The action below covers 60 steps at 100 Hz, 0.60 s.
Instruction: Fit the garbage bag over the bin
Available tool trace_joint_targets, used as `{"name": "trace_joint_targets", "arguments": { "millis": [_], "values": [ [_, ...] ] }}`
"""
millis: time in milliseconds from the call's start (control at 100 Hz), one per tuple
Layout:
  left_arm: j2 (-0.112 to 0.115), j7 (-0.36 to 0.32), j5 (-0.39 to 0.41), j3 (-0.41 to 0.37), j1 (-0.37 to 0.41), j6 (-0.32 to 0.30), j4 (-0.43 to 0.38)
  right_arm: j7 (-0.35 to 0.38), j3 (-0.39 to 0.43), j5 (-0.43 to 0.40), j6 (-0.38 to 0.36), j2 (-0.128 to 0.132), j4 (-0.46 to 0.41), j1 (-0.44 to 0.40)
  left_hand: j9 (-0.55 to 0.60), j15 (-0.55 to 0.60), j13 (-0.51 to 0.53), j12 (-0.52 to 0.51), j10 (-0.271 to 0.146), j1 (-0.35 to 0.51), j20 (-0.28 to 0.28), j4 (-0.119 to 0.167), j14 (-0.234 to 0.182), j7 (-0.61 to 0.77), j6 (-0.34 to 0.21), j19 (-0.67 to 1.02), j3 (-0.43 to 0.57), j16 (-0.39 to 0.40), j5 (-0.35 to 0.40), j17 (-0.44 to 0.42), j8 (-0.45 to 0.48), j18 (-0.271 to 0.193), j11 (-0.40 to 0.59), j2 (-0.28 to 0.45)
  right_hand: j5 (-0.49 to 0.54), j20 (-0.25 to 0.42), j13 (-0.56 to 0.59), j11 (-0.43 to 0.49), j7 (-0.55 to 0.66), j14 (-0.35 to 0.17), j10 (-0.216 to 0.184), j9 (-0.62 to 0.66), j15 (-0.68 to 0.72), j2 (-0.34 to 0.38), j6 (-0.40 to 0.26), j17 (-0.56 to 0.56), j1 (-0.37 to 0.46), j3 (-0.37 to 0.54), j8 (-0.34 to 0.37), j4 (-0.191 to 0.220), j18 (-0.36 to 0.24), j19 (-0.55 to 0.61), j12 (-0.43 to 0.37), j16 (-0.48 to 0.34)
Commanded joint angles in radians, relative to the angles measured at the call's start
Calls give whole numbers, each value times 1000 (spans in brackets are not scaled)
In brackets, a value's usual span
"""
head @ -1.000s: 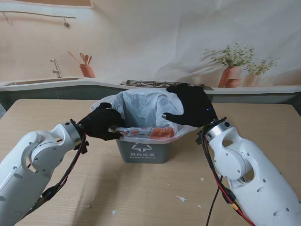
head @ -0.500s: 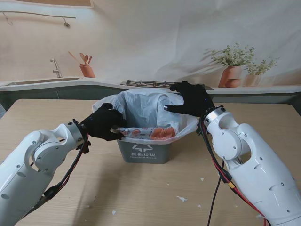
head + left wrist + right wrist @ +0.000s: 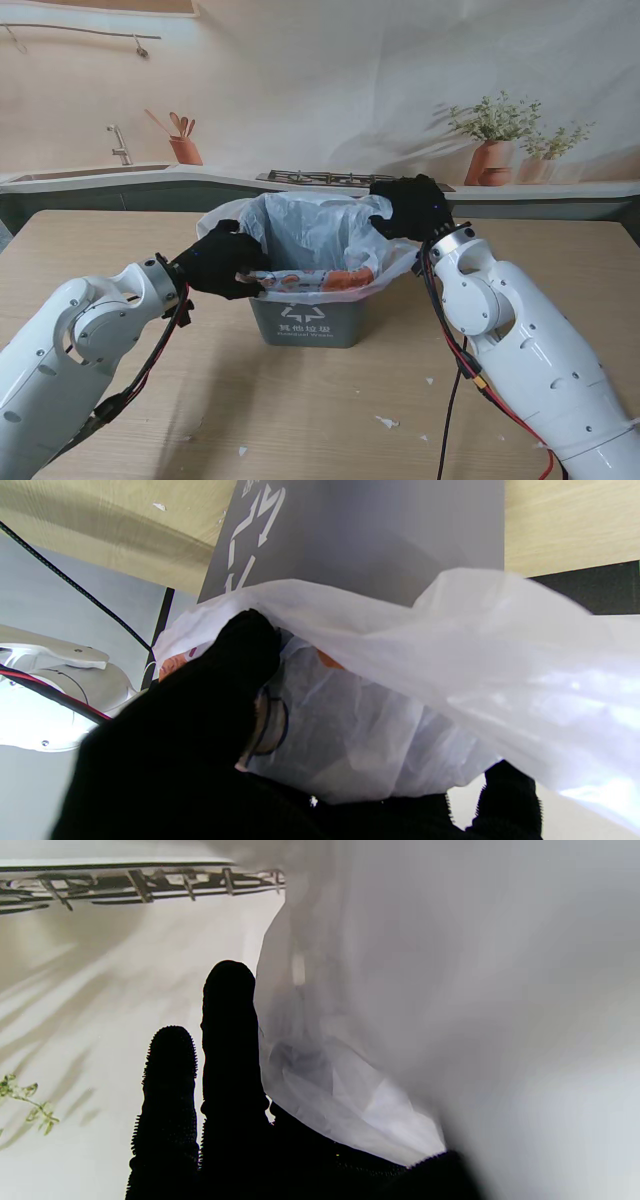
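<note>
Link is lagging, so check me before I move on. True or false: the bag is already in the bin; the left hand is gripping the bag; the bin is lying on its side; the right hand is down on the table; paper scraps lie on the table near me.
1. The garbage bag sits in the bin: true.
2. The left hand grips the bag's edge: true.
3. The bin lies on its side: false, it stands upright.
4. The right hand rests on the table: false, it is up at the bag's far right rim.
5. Small white scraps lie on the table nearer to me: true.
</note>
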Motion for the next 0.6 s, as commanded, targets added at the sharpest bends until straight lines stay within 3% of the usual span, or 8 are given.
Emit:
{"name": "trace_joint_targets", "arguments": {
  "millis": [0,120,270,360,480,590],
  "values": [
    [-2,-21,1,9,6,3,14,-6,4,8,-9,-12,4,1,20,20,60,20,-38,42,8,-43,16,29,-44,36,40,17,31,-2,7,-46,-9,9,14,-6,27,48,40,-25,-22,23,23,11,-67,-5,62,71,2,-40,11,36,33,7],
    [-2,-22,0,12,3,0,17,-53,8,19,-4,-23,14,6,19,19,60,20,-43,42,7,-44,12,31,-54,36,43,17,29,-3,11,-47,-11,9,-10,-2,15,53,40,-28,-22,7,34,51,-58,-12,70,36,23,-31,5,41,57,11],
    [-2,-16,0,21,-6,-10,25,-70,2,65,74,-37,27,16,19,22,61,30,-55,41,9,-47,0,40,-70,39,49,18,19,-1,27,-52,-15,8,-33,2,5,66,48,-25,-19,-6,48,80,-45,-18,75,18,38,-23,1,47,68,18],
    [-1,-18,0,25,-10,-17,29,-50,-10,152,171,-50,34,24,20,22,57,33,-68,38,10,-48,-7,42,-85,41,57,18,15,-7,35,-54,-21,4,-30,3,13,69,48,-18,-16,3,51,94,-32,-19,65,2,36,-20,5,48,68,19],
    [0,-22,3,26,-13,-27,32,-36,-24,285,284,-75,64,46,23,23,55,37,-85,30,13,-51,-16,43,-109,46,71,18,13,-11,43,-59,-32,-3,-26,4,-17,77,50,-5,-4,-15,67,218,-46,-40,30,-108,30,10,-7,44,105,30],
    [0,-22,2,29,-15,-30,35,-41,-35,384,357,-97,108,73,29,25,50,47,-91,19,15,-57,-25,42,-119,51,94,18,15,-17,49,-64,-46,-10,-28,10,-32,81,53,1,5,-26,77,253,-44,-44,33,-143,29,16,-17,56,112,37]
  ]
}}
